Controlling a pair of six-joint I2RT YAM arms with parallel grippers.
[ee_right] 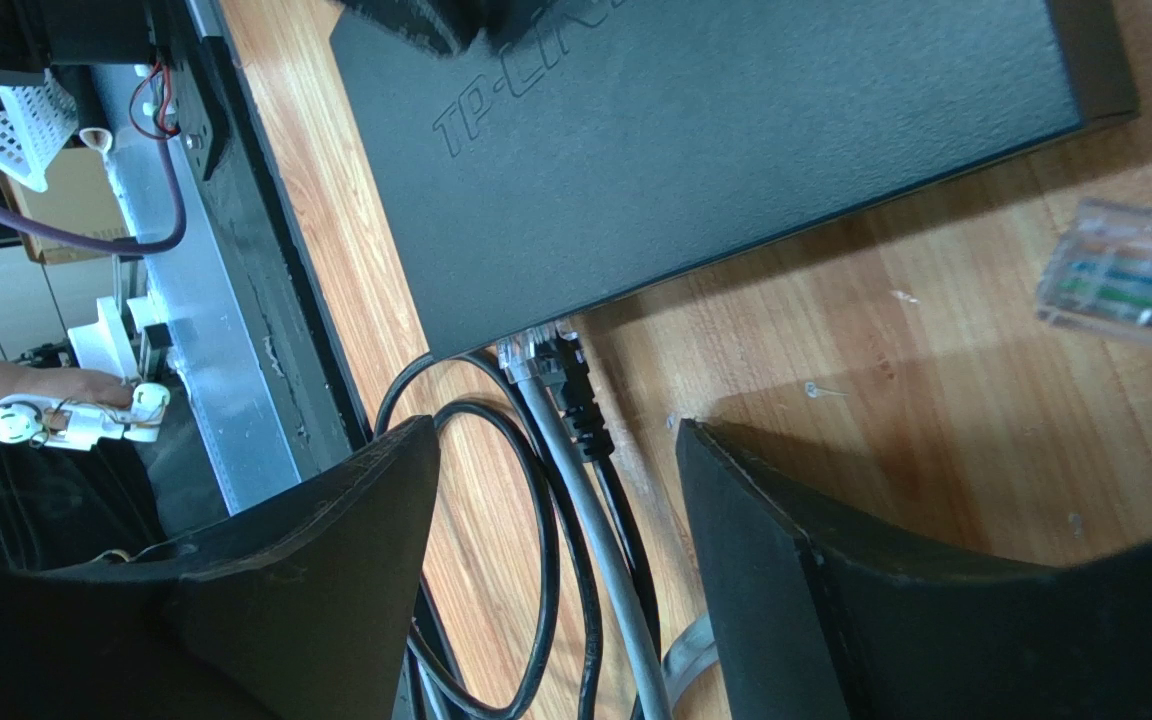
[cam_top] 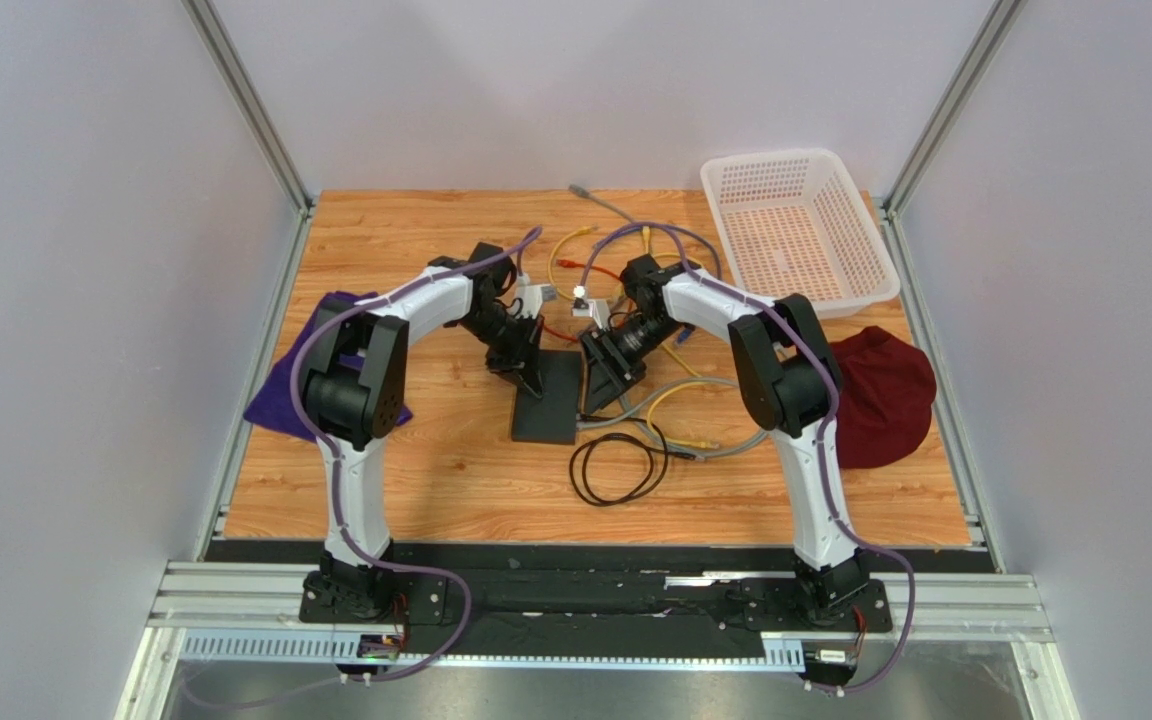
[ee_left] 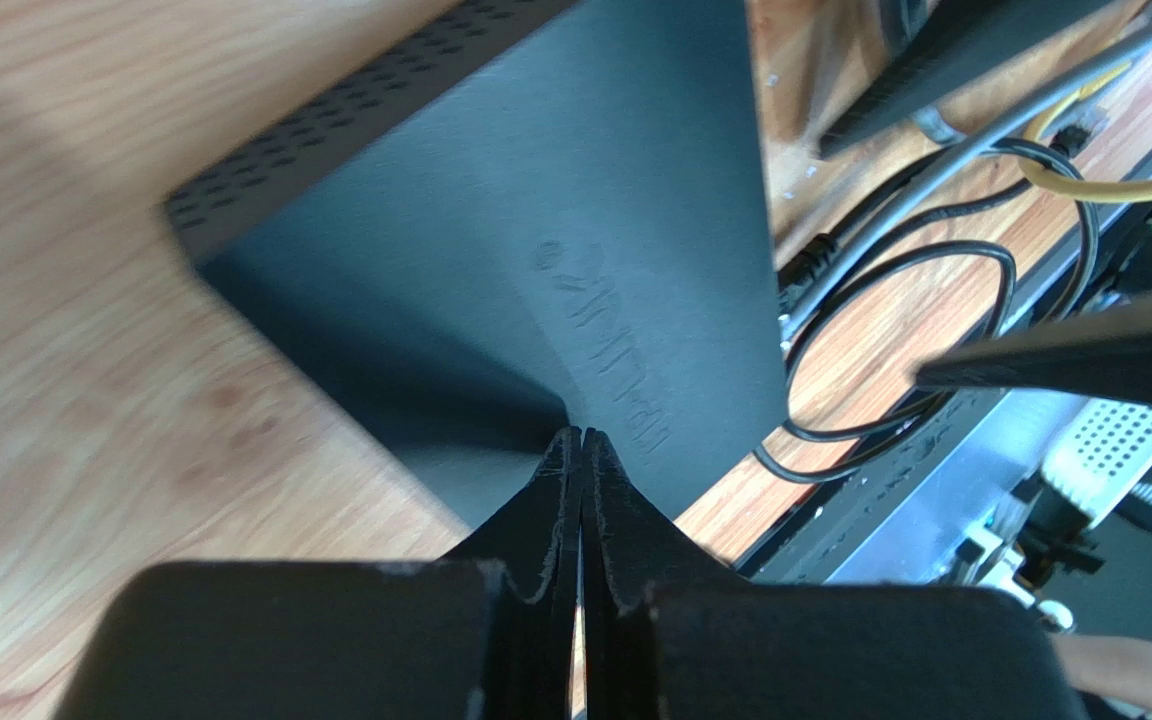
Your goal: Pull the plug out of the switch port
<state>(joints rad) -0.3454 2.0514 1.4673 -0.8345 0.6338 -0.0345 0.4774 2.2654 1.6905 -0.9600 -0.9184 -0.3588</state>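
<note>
The switch [cam_top: 545,402] is a flat black box lying mid-table; it also shows in the left wrist view [ee_left: 537,195] and the right wrist view [ee_right: 717,135]. My left gripper [cam_top: 522,365] is shut and empty, its tips [ee_left: 582,438] resting on the switch's top. A grey cable with a clear plug [ee_right: 537,350] and a black plug [ee_right: 576,393] sit in the switch's right edge. My right gripper [ee_right: 555,450] is open. Its jaws stand on either side of these two cables, just short of the plugs and not touching them.
A loose clear plug [ee_right: 1131,278] lies on the wood beside the switch. A black cable coil [cam_top: 615,465] and yellow cables lie nearby. A white basket [cam_top: 800,225] stands back right, with a maroon cloth [cam_top: 883,393] at the right and a purple cloth [cam_top: 274,402] at the left.
</note>
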